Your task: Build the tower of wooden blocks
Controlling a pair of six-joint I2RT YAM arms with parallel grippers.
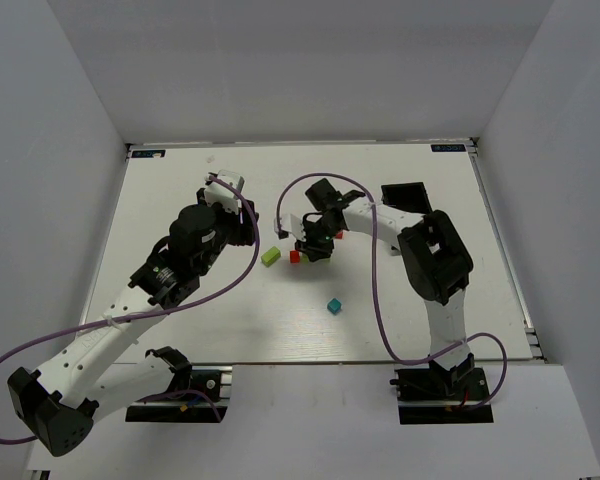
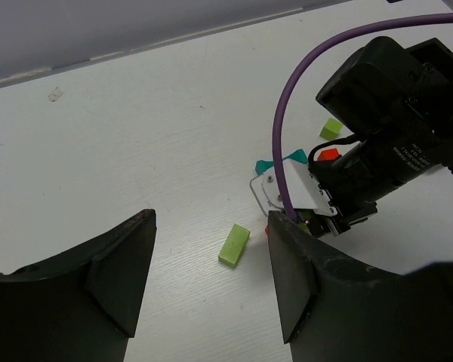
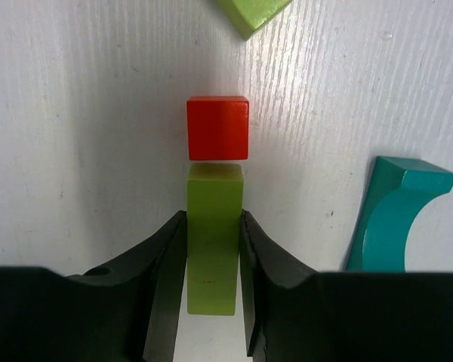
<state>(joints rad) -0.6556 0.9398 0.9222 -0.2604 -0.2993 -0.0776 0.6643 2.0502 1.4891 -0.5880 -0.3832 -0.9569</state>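
Nearest the right wrist lens, the right claw [image 3: 212, 226] pinches a lime bar [image 3: 214, 188], one finger pressed to each long side. The bar's long axis runs straight toward 12 o'clock in that view. Its far end faces a red cube [image 3: 217, 127], with only a thin gap between them. Whether the bar rests on the table [image 1: 280, 325] or hangs just above it cannot be told. A teal arch [image 3: 392, 211] lies at 3 o'clock of the bar, hollow side turned to the right and clear of the fingers. A lime slab [image 3: 251, 11] is cut off by the frame edge at 12 to 1 o'clock.

From above, the blocks sit near the table's middle. The slab is at 9 o'clock of the red cube, and a teal cube [image 1: 333, 306] stands apart at 5 o'clock. Every block that shows lies singly, none on another.

A black bin [image 1: 405, 192] stands at 2 o'clock of the cluster, partly behind the right arm, and its inside cannot be made out.

In the left wrist view the left claw [image 2: 210, 222] is spread wide and holds nothing. The slab shows between its fingers, lying flat and tilted toward 1 o'clock
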